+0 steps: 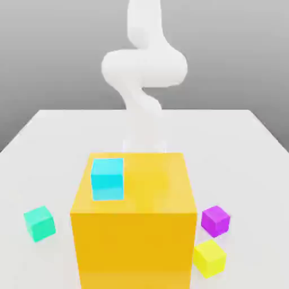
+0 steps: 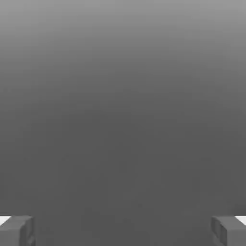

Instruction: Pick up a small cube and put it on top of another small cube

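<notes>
Right now my gripper (image 2: 123,230) is spread wide, holding nothing. On the table (image 1: 248,147) the purple cube (image 1: 215,219) sits at the exterior view's right of the orange block (image 1: 135,226), just beside the yellow cube (image 1: 209,258).

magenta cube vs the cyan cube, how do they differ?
Colour: the magenta cube is purple-pink, the cyan cube light blue. Size: the cyan cube looks somewhat larger. Place: the magenta cube sits on the table at the exterior view's right of the big orange block; the cyan cube rests on top of that block. Both are plain cubes, untouched.
</notes>
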